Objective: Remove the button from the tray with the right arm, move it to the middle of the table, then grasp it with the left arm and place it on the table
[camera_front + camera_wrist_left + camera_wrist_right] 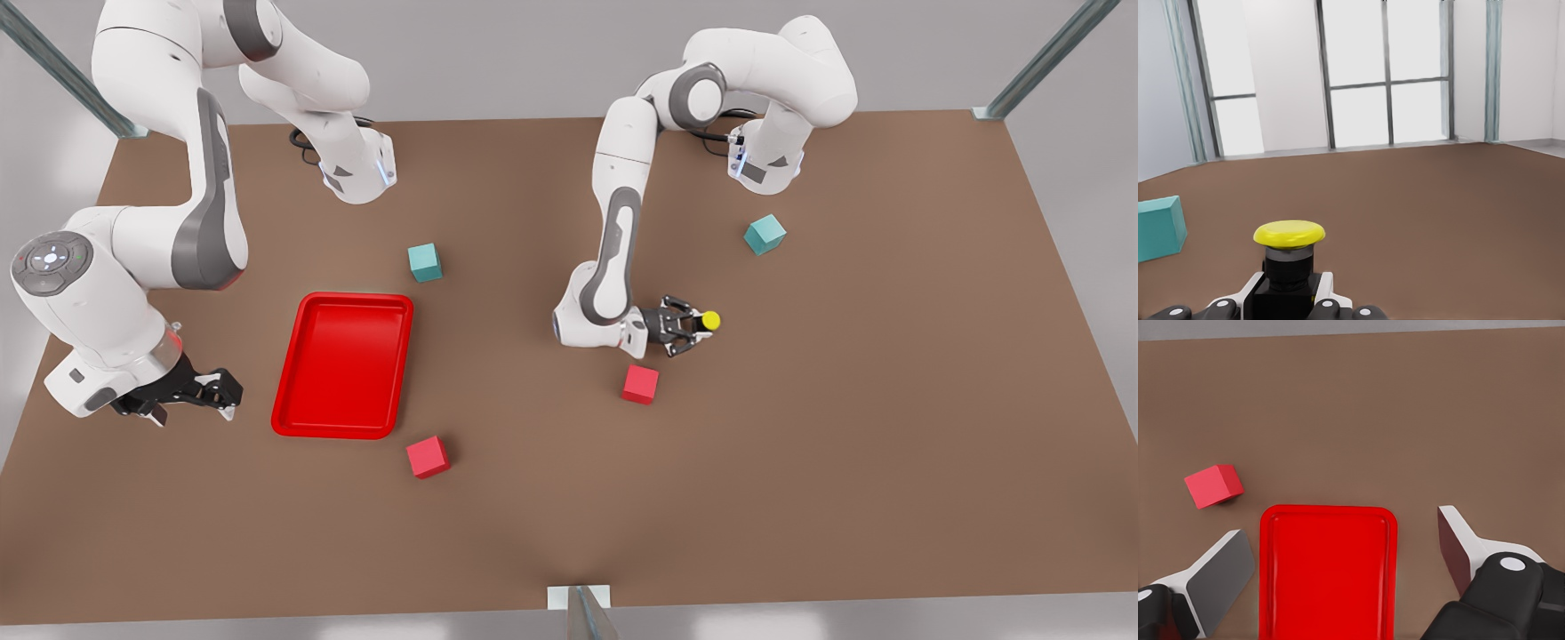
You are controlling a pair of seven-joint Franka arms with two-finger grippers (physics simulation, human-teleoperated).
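Jaws of the left gripper are clamped on the button near mid-table, beside a red cube — the set-down step, calling for lowering and release — while the right gripper waits spread and empty beside the tray.

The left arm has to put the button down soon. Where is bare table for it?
The left gripper, shut on the button, has bare table toward the front view's right, below the teal cube. It is tighter by the red cube just beneath the gripper.
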